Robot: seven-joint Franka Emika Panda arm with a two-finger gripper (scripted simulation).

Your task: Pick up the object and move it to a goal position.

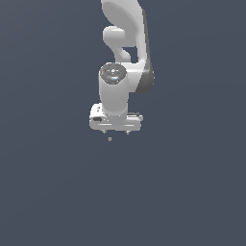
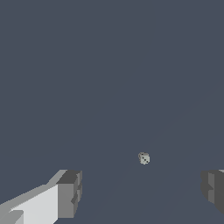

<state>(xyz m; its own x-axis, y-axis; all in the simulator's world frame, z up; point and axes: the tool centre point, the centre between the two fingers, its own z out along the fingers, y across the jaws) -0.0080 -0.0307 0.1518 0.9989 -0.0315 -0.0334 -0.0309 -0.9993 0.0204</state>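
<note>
- Nearest the wrist camera, we see the gripper (image 2: pixel 140 192) with its jaws spread wide and nothing between them; one finger (image 2: pixel 69 194) shows, the other sits at the frame edge.
- The object (image 2: pixel 144 158), a pale speck, lies ahead of the gap between the fingers, touching neither.
- In the exterior view, the object (image 1: pixel 110 139) sits at about 7 o'clock just below the gripper (image 1: pixel 116 131).
- We judge the approach step in hand; next: centre, descend, close.

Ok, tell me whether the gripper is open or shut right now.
Open. In the wrist view the two fingers stand wide apart with bare gap between them, and the object sits loose beyond, untouched by the gripper.
</note>
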